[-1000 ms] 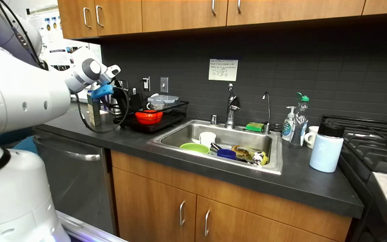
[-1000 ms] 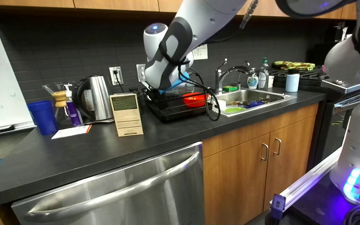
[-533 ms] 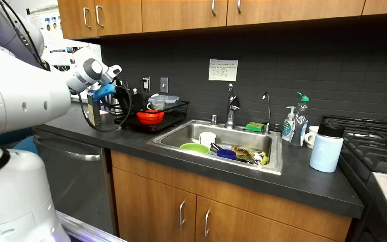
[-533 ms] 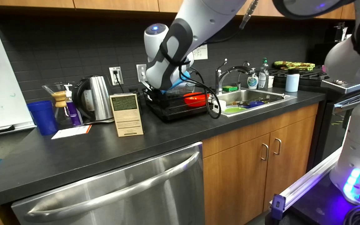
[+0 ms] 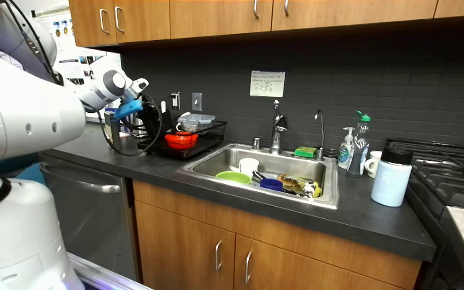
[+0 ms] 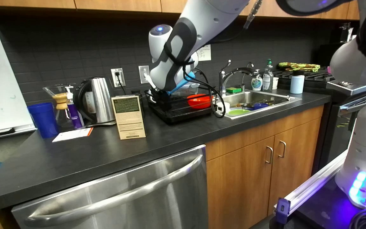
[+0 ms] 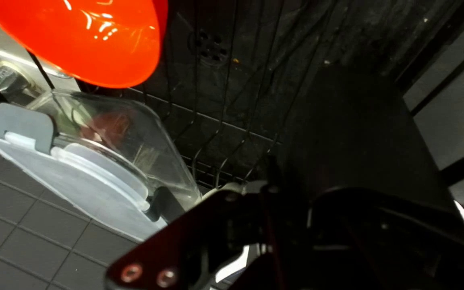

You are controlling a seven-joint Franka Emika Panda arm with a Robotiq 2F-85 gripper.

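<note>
My gripper (image 7: 290, 195) points down over the left part of the black dish rack (image 6: 170, 120), below a blue piece (image 5: 129, 108) on the arm. Its dark fingers stand against a dark, block-like thing (image 7: 361, 133). The small gap between them is too dark to show whether anything is held. A thin white item (image 5: 163, 106) sticks up just beside the gripper; it also shows in an exterior view (image 6: 151, 82). A clear container (image 7: 123, 133) with a pale lid lies close to one finger. An orange-red bowl (image 7: 87, 36) sits farther off in the rack.
The sink (image 5: 332, 193) beside the rack holds a white cup, a green bowl and a blue cup. The faucet (image 5: 277, 125) stands behind it. A carton (image 6: 129, 117) and a kettle (image 6: 102, 100) stand on the counter. Wall cabinets (image 5: 220, 18) hang above.
The arm and gripper have shifted slightly to the right in both exterior views. The white item beside the gripper now shows higher and longer. The rack's bowl appears nudged slightly right.
</note>
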